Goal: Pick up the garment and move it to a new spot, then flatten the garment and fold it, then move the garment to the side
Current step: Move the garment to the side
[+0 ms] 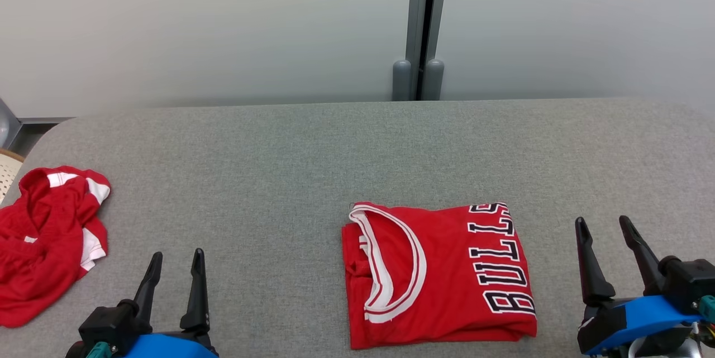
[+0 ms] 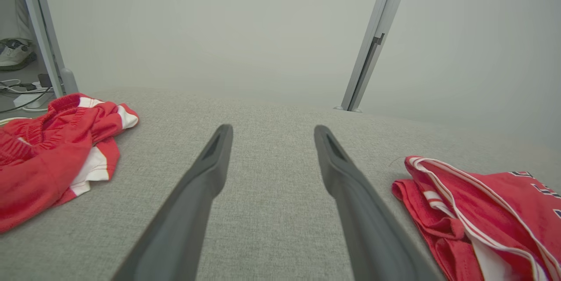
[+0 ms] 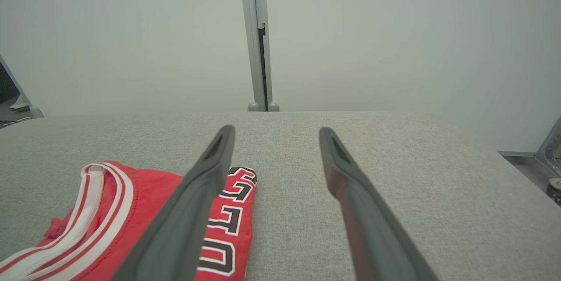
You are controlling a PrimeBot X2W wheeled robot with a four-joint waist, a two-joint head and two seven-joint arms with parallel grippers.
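Note:
A red jersey (image 1: 447, 274) with white collar trim and black-and-white letters lies folded into a neat rectangle on the grey cloth-covered table (image 1: 279, 157). It also appears at the right of the left wrist view (image 2: 482, 202) and at the lower left of the right wrist view (image 3: 131, 202). A second red-and-white garment (image 1: 44, 240) (image 2: 44, 154) lies crumpled at the table's left edge. My left gripper (image 1: 177, 254) (image 2: 272, 128) is open over bare table between the two garments. My right gripper (image 1: 603, 221) (image 3: 277, 129) is open just right of the folded jersey, touching nothing.
A pale wall with a grey vertical post (image 1: 419, 28) stands right behind the table's far edge. A pale perforated object (image 1: 8, 171) sits beyond the table's left end. Shoes and cables (image 2: 17, 66) lie on the floor to the left.

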